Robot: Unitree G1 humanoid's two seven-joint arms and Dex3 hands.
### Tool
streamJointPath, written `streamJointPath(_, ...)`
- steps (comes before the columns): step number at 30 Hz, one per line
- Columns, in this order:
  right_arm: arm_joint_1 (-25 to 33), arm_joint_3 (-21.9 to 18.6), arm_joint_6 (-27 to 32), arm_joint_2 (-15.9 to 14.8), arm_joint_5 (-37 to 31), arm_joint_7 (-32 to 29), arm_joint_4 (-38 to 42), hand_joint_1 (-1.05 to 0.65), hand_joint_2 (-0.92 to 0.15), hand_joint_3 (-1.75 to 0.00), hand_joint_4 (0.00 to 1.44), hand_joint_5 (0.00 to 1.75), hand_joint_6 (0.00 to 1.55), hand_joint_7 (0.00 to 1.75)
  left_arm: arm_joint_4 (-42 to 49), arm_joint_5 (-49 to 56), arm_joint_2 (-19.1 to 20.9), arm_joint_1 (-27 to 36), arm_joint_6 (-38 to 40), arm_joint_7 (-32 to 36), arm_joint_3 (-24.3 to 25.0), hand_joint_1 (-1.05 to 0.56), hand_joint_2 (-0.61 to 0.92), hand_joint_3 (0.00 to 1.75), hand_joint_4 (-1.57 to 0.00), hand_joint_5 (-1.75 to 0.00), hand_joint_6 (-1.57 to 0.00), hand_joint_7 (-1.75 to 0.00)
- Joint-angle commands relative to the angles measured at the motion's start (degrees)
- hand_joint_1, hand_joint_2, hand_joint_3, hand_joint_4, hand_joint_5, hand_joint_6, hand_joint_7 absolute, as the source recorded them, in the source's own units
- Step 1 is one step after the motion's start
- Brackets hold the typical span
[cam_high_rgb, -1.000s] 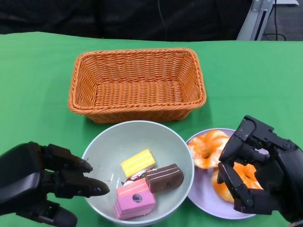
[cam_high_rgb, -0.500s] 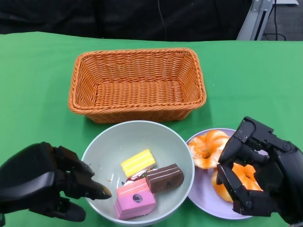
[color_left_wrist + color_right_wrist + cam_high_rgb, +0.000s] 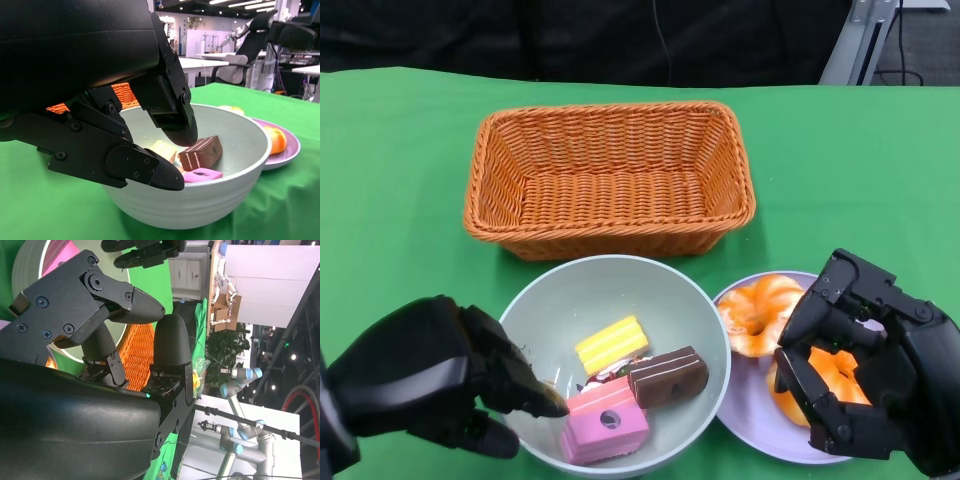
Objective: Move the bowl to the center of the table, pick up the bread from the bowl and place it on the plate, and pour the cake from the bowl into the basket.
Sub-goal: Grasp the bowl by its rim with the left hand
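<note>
The pale green bowl (image 3: 610,266) sits near the table's front edge and holds a yellow cake (image 3: 611,343), a chocolate cake (image 3: 668,376) and a pink cake (image 3: 605,420). My left hand (image 3: 430,375) is at the bowl's left rim. In the left wrist view one finger (image 3: 170,115) hangs over the inside of the bowl (image 3: 210,200) and another lies just outside the rim, with a gap between them. On the purple plate (image 3: 745,425) lie two orange breads; one bread (image 3: 758,313) is in plain sight. My right hand (image 3: 865,375) hovers over the other, fingers spread, holding nothing.
The orange wicker basket (image 3: 610,175) stands just behind the bowl, with nothing inside. The plate touches or nearly touches the bowl's right side. Green cloth covers the table, with bare room to the left and far right.
My left hand has moved right, and its fingers now reach over the bowl's left rim. The right hand has barely shifted above the plate.
</note>
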Motion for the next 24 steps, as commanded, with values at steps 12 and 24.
streamJointPath(12,1.13,-0.13,-0.03,0.40,0.23,-0.55,-1.83,-0.35,-0.49,-1.03,0.67,1.74,0.57,1.54,4.88,-0.11,4.70,-6.27,4.09,2.16,-10.19,-0.58,0.92,0.04,-1.20,-0.05,-1.14,-0.02)
streamJointPath(24,0.78,-0.34,0.24,0.07,0.72,-0.37,-1.45,-0.35,-0.50,-1.01,0.67,1.74,0.56,1.56,10.23,1.06,7.72,-9.14,0.80,8.58,-13.50,-0.62,0.92,0.01,-1.20,-0.03,-1.14,-0.01)
